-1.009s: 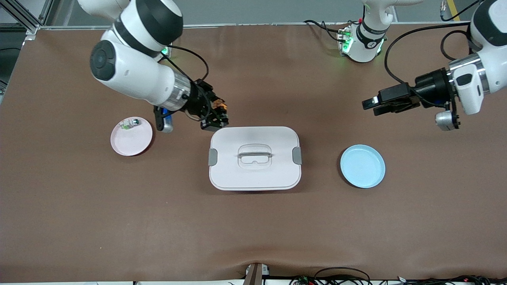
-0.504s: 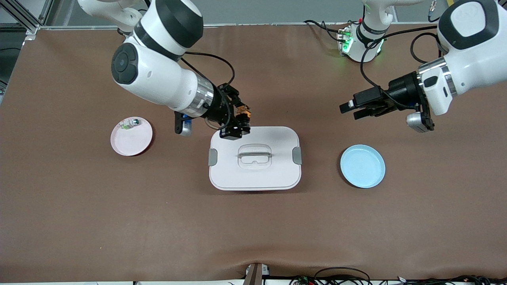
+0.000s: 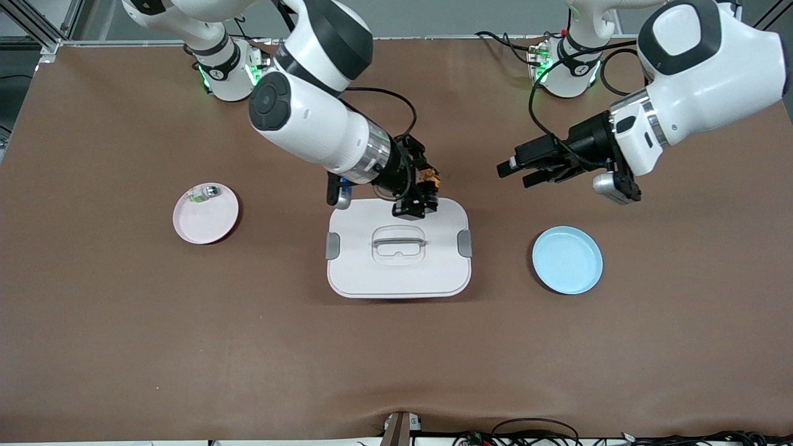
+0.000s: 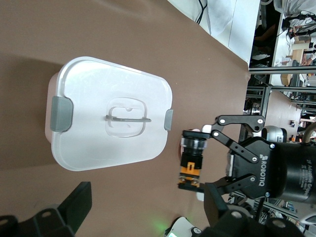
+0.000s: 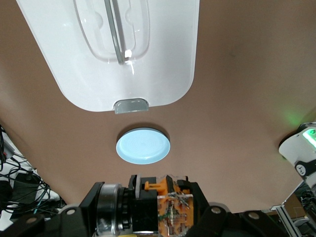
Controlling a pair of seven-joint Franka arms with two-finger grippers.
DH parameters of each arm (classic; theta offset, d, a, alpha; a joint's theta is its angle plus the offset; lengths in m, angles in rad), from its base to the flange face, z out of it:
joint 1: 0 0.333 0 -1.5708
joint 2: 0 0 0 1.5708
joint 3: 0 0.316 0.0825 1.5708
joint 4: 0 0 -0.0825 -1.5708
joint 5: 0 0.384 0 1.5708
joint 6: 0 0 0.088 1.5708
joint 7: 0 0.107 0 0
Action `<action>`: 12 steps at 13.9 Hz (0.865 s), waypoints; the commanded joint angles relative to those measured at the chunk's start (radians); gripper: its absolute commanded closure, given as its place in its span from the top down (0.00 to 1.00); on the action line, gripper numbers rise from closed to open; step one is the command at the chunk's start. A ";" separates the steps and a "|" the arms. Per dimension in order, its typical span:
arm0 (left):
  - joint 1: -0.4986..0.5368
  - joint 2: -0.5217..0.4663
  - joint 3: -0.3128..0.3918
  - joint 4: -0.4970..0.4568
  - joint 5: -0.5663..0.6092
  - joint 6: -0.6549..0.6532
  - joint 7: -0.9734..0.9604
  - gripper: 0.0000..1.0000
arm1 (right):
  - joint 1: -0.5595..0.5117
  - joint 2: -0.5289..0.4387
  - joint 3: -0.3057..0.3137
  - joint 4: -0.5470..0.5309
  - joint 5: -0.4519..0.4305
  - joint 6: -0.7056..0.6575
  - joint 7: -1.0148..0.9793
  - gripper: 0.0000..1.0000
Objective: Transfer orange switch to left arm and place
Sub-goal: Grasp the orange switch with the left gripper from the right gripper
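While the right gripper [image 3: 426,192] clamps the orange switch [image 3: 429,179] over the box [image 3: 398,272] edge, the left gripper [image 3: 517,172] — fingers spread — faces it from toward the left arm's end.

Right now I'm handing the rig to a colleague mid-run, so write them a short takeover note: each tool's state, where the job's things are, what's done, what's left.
Right tool: shut on the orange switch, up over the edge of the white box that lies farther from the front camera.
Left tool: open, empty, in the air over bare table toward its own end, pointing at the switch.
Blue plate: empty, beside the box. Pink plate: holds a small green-and-silver part.
Done: switch picked up and carried to mid-table.
Left: hand it to the left tool without touching the box, then probably set it on the blue plate.
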 commanded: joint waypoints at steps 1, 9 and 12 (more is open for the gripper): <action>0.005 0.020 -0.039 -0.006 -0.022 0.045 -0.009 1.00 | 0.038 0.061 -0.014 0.101 0.004 0.018 0.067 0.00; -0.021 0.058 -0.059 0.005 -0.028 0.091 -0.038 1.00 | 0.101 0.073 -0.016 0.126 0.002 0.099 0.144 0.00; -0.036 0.061 -0.059 0.004 -0.026 0.108 -0.038 1.00 | 0.111 0.075 -0.016 0.126 0.002 0.147 0.157 0.00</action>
